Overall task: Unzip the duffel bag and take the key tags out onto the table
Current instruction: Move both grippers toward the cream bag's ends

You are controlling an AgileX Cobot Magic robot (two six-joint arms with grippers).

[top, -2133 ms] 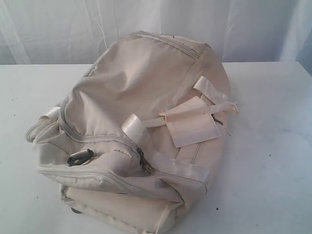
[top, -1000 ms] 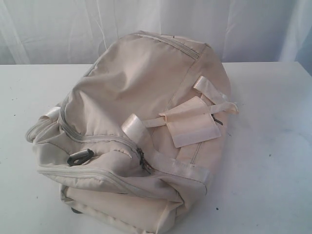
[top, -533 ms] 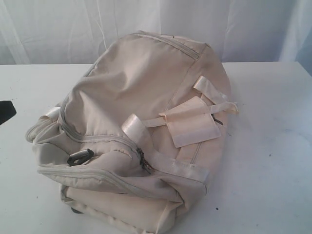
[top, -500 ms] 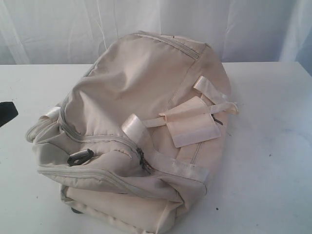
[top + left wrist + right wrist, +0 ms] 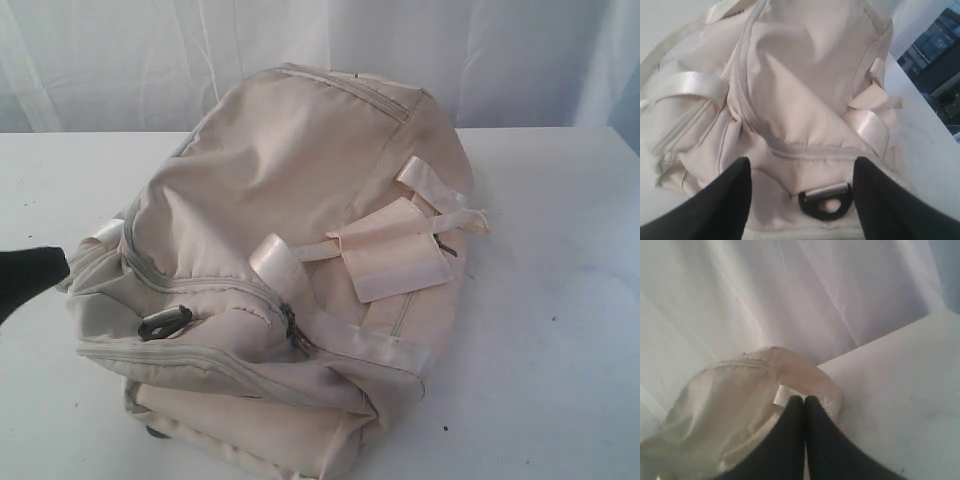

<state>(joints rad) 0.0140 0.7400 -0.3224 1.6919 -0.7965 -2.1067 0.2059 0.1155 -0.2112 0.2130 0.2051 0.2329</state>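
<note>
On the white table [image 5: 560, 300], at its centre, the duffel bag [image 5: 290, 190] lies cream and crumpled, zippers [image 5: 190, 287] closed, shiny pale straps [image 5: 283, 262] across it, a black ring [image 5: 826, 201] at its seven o'clock corner. My left pincer [image 5: 801, 165] stands spread wide at its nine o'clock; my right pincer [image 5: 804, 401] is pressed together.

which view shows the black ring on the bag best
The left wrist view: the black ring sits close in the foreground, sharp against the bag. The exterior view shows the black ring small, low on the bag's left. The right wrist view does not show it.
</note>
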